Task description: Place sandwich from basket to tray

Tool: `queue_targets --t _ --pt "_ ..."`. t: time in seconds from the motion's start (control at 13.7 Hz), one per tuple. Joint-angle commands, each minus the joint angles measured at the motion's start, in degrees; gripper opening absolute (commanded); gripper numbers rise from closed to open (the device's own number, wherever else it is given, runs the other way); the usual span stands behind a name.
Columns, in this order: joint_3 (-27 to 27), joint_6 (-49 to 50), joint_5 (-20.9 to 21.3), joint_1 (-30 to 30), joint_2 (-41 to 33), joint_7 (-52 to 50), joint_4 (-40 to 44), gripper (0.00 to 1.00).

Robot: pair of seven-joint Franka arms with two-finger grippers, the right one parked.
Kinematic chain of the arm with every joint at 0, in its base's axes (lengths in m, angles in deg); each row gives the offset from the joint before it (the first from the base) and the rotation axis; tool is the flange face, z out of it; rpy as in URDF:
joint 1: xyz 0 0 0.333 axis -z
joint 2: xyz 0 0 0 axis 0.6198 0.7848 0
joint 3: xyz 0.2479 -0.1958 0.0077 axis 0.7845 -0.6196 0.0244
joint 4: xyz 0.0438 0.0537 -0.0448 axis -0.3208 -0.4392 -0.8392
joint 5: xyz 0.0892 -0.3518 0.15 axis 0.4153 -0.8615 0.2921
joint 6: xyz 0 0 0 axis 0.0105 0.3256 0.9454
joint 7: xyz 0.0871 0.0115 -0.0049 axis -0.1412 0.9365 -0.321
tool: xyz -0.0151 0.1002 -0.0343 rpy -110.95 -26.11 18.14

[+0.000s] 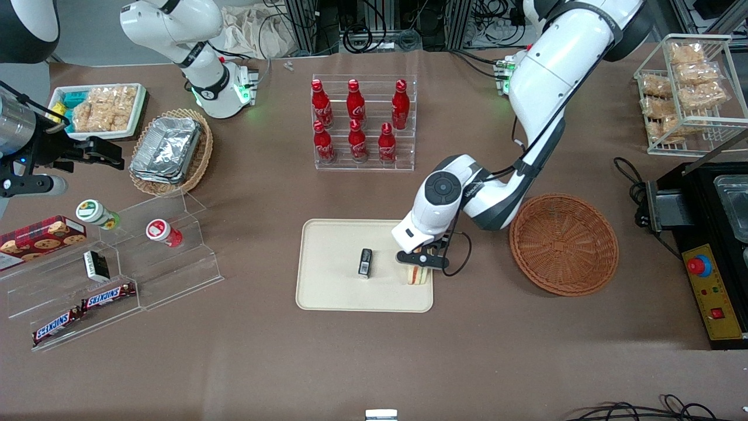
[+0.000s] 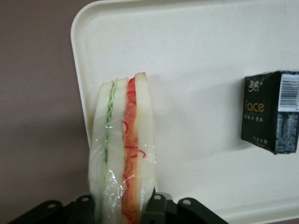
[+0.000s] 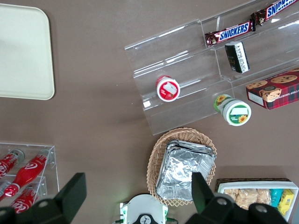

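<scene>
The sandwich [image 1: 416,275], a wrapped wedge of white bread with green and orange-red layers, stands on edge just inside the cream tray's [image 1: 327,292] rim on the basket's side. My left gripper [image 1: 422,261] is shut on the sandwich, one finger pressed on each bread face. The left wrist view shows the sandwich [image 2: 122,154] rising from between the fingers of the gripper [image 2: 122,207], with the tray [image 2: 210,70] under it. I cannot tell whether it touches the tray. The reddish-brown basket [image 1: 564,244] lies beside the tray, toward the working arm's end, with nothing in it.
A small black packet [image 1: 365,262] [image 2: 271,112] lies on the tray near its middle. A clear rack of red bottles [image 1: 363,123] stands farther from the front camera than the tray. Toward the parked arm's end are an acrylic stepped shelf [image 1: 146,257] and a tan basket of foil containers [image 1: 169,152].
</scene>
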Motion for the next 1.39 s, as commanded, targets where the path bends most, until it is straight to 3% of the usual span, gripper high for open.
queue_targets --t 0.0,0.29,0.51,0.8,1.17,1.31 --pt "0.16 -0.10 1.44 0.77 2.36 -1.86 3.32 1.00" --pt "0.15 3.22 1.26 0.15 -1.84 -2.12 2.80 1.00" --pt "0.07 15.86 0.21 -0.11 -9.39 -1.95 3.32 1.00" --pt "-0.02 28.52 -7.61 -3.61 -20.82 1.46 3.32 1.00" --pt "0.15 41.97 -17.71 -13.81 -31.54 17.89 3.32 1.00" --pt "4.08 46.81 -17.99 -14.53 -35.59 21.24 2.71 1.00"
